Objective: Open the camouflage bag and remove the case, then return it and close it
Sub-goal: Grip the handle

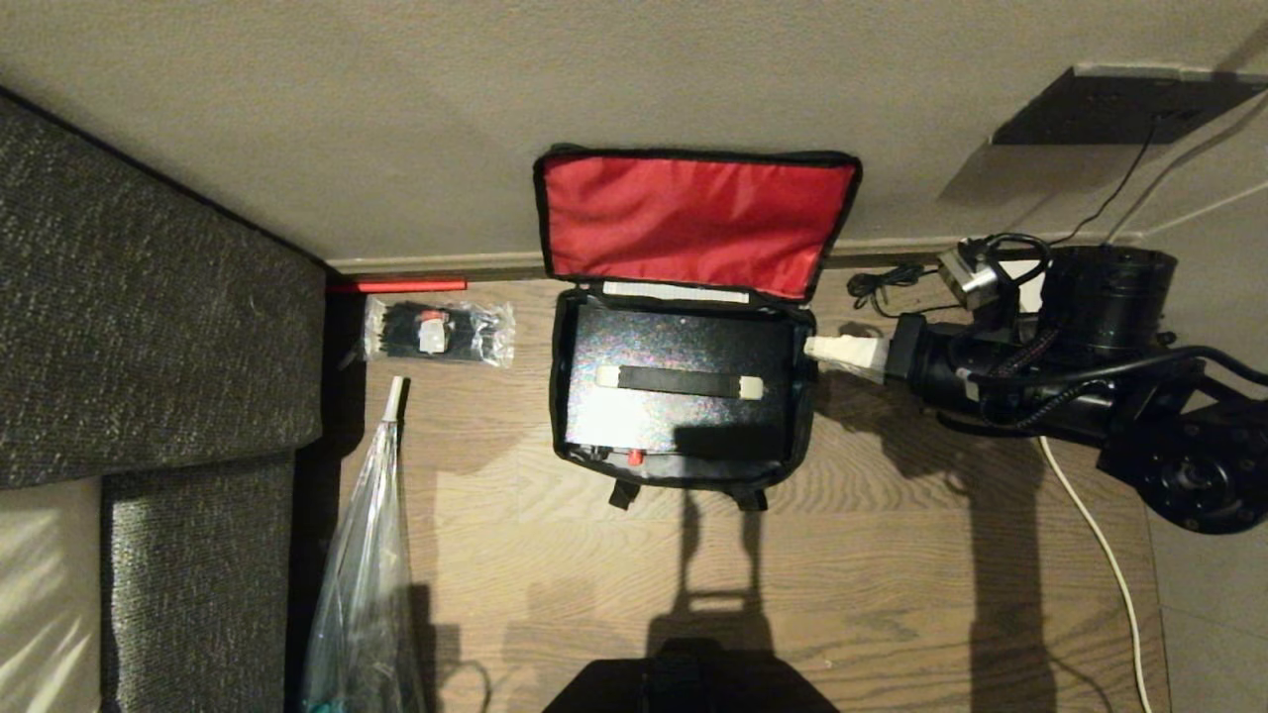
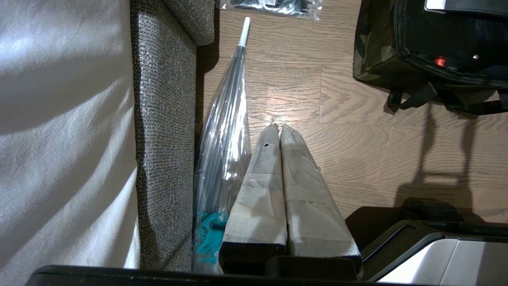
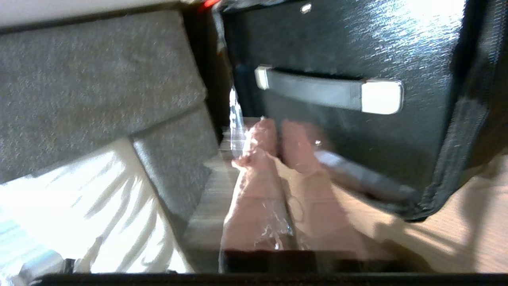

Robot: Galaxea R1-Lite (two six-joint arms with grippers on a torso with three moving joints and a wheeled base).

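The right hand (image 1: pixel 814 348) reaches in level from the right, its pale taped fingers (image 3: pixel 274 139) pressed together with nothing between them. The tips sit at the right rim of the camouflage bag (image 1: pixel 804 396), at or just over the edge; whether they touch the fabric cannot be told.

The bag lies on the wooden floor (image 1: pixel 892 555) with its red-lined lid (image 1: pixel 693 223) thrown back against the wall (image 1: pixel 396 119). The black case (image 1: pixel 674 381) lies flat inside and fills the bag nearly wall to wall, its handle (image 1: pixel 682 382) facing up and a small red knob (image 1: pixel 634 457) at the near edge.

The left hand (image 2: pixel 276 129) hangs parked above the floor near the sofa (image 2: pixel 166 131), fingers also pressed together and holding nothing.

Left of the bag lie a clear packet of black ties (image 1: pixel 438 332) and a folded clear umbrella (image 1: pixel 367 574) along the sofa. Bare floor stretches in front of the bag and to its right, where a white cable (image 1: pixel 1100 545) runs.
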